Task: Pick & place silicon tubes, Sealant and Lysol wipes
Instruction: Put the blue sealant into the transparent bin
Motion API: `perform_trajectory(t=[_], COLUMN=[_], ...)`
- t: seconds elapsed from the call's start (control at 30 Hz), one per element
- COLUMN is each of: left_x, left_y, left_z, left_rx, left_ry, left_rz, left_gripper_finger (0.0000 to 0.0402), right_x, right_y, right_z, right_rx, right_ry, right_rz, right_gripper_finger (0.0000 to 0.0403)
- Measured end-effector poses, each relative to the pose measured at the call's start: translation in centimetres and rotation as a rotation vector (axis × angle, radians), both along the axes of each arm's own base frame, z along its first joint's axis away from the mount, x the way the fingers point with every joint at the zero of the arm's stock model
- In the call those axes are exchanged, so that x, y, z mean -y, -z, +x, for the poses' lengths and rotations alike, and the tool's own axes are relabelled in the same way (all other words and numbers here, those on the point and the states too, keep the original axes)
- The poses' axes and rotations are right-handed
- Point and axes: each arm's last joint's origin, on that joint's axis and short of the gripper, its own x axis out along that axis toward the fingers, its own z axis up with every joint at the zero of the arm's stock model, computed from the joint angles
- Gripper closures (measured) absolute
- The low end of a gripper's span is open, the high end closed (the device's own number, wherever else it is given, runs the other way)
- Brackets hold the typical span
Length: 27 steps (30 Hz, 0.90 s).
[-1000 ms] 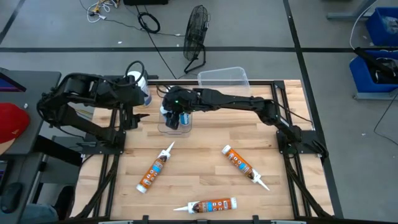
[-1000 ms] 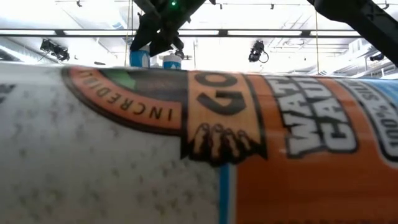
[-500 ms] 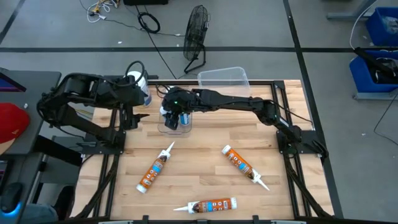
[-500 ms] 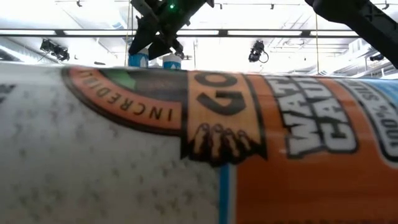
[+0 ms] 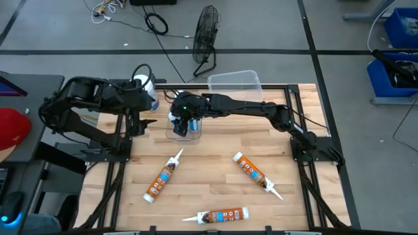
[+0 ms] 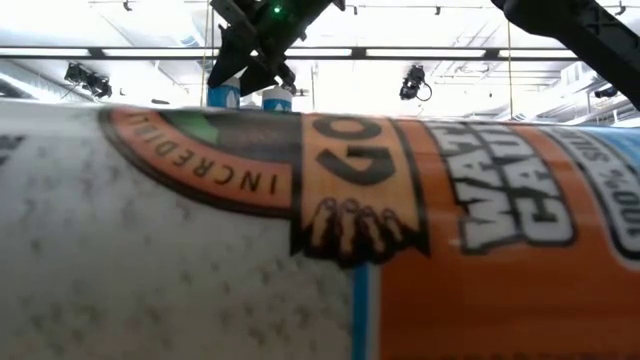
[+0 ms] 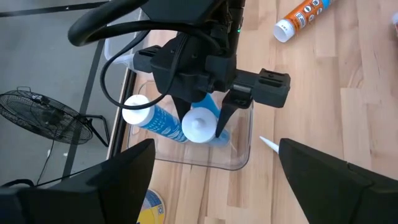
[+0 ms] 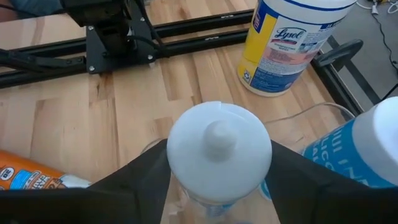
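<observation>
One orange tube (image 6: pixel 400 230) is blocking most of the low view. Right gripper (image 7: pixel 202 127) is straddling a blue tube's cap (image 8: pixel 219 149) in the bin (image 7: pixel 239 158), grip unclear. Left gripper (image 5: pixel 145 124) is hanging open; wipes (image 8: pixel 292 43) are sitting just beyond.

The right arm reaches across the far side of the desk, its right gripper (image 5: pixel 183 123) pointing down, fingers (image 7: pixel 225 116) spread on either side of a white-capped blue cylinder (image 7: pixel 200 126). The left arm waits folded at the desk's left edge, left gripper (image 5: pixel 145 123) wide open.
</observation>
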Motion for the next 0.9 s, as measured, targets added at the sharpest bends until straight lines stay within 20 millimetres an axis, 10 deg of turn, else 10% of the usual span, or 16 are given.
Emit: perform_trajectory(t=[0.9], left_x=[0.00], left_y=[0.00], left_z=[0.00], left_rx=[0.001], left_ry=[-0.001], left_rz=[-0.001], left_gripper_finger=[0.0053], right_x=[0.03], right_y=[0.16], right_z=[-0.12], right_rx=[-0.028], right_ry=[-0.019], right_rz=[-0.040], right_gripper_finger=[0.0129])
